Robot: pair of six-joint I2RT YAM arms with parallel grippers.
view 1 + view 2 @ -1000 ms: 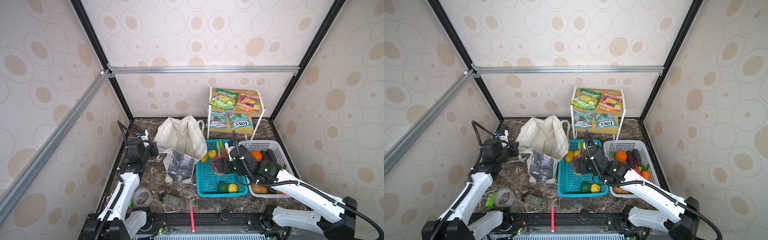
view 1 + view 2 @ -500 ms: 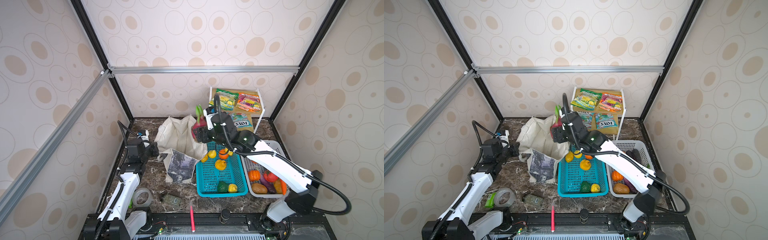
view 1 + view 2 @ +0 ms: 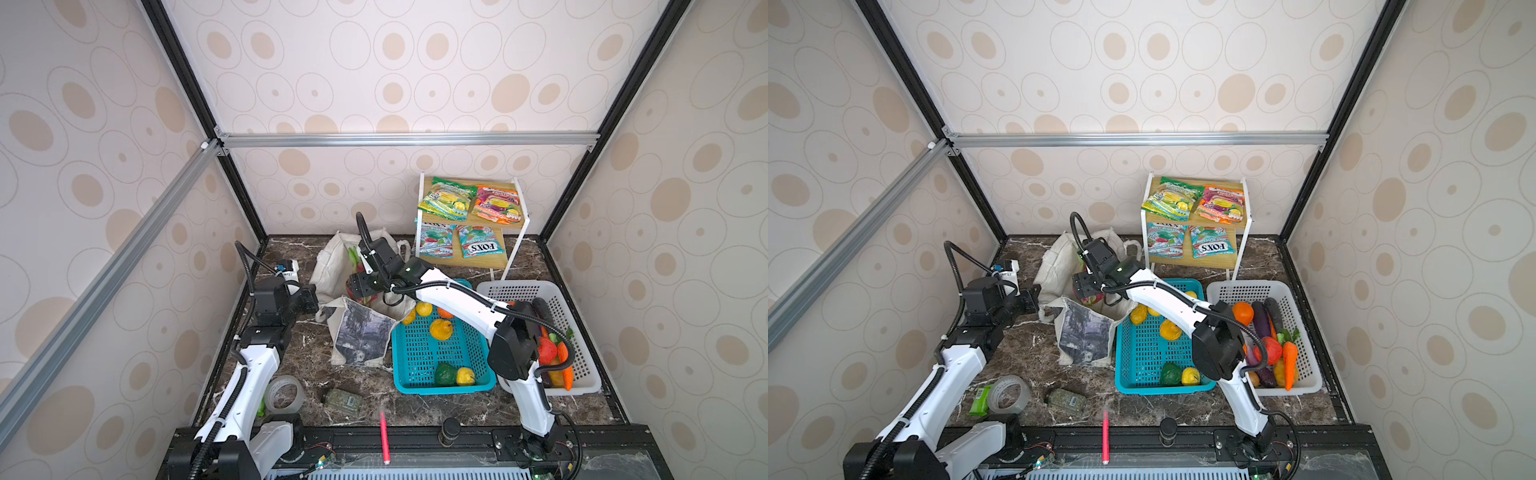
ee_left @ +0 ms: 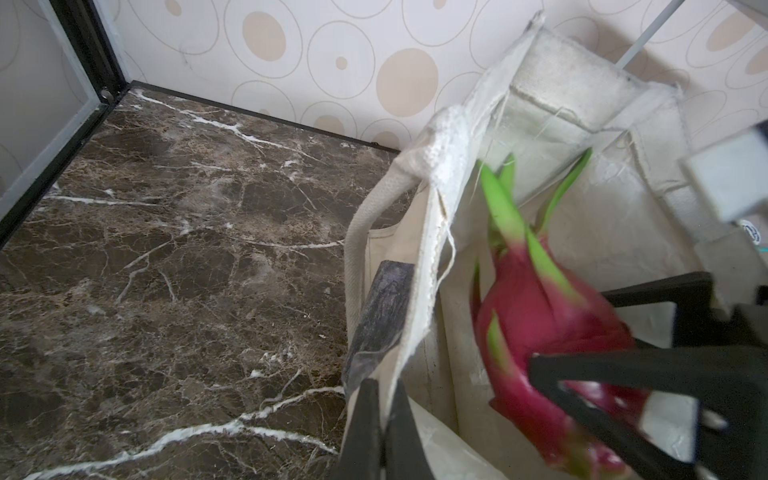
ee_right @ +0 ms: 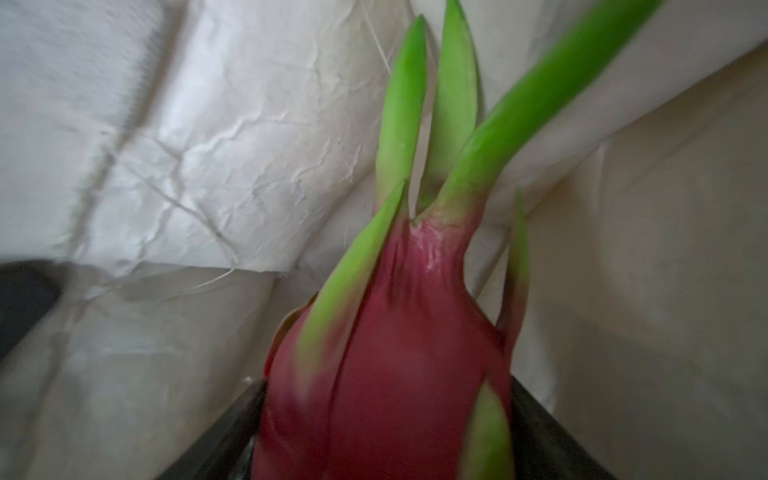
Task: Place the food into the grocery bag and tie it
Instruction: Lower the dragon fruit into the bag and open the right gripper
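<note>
The left end effector [image 4: 383, 417] pinches the limp grocery bag [image 4: 444, 137] by its rim; the right end effector [image 3: 361, 286] clamps a dragon fruit [image 5: 395, 353], probably light and slick, around its belly.

Twin high overviews, wrist close-ups on bag [image 4: 615, 232]

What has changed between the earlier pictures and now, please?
The right gripper, shut on the pink dragon fruit with green tips, swung from above the teal plastic basket toward the back-left and now holds it inside the mouth of the off-white canvas tote bag. Nothing was let go. The left gripper stayed shut on the bag's rim; everything else stayed put.
</note>
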